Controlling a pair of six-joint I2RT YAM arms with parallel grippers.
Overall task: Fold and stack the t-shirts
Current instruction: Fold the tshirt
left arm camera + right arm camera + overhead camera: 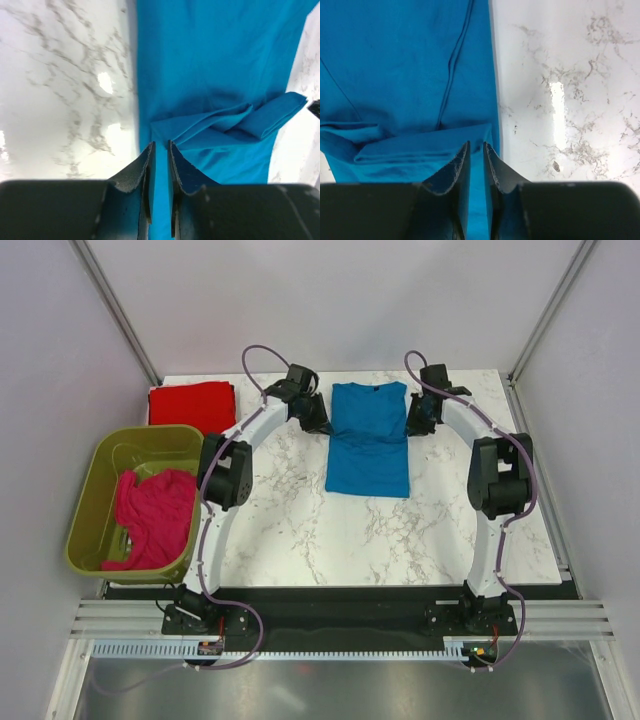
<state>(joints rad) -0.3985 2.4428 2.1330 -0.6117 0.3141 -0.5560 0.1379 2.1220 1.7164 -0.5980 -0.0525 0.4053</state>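
The bright blue t-shirt (pixel 368 445) lies flat mid-table, collar at the far end, both sleeves folded inward over the chest (pixel 240 122) (pixel 415 147). My left gripper (pixel 318 420) (pixel 160 145) sits at the shirt's left edge about midway down, jaws nearly closed with blue cloth between them. My right gripper (pixel 415 420) (pixel 476 145) sits likewise at the right edge. The red t-shirt (pixel 190 405) lies folded at the back left. The magenta-pink t-shirt (pixel 155 515) is crumpled inside the tub.
The olive-green plastic tub (pixel 88 502) stands at the left table edge, beside my left arm's elbow. White marble tabletop (pixel 300 530) shows in front of the blue shirt. White walls close the sides and back.
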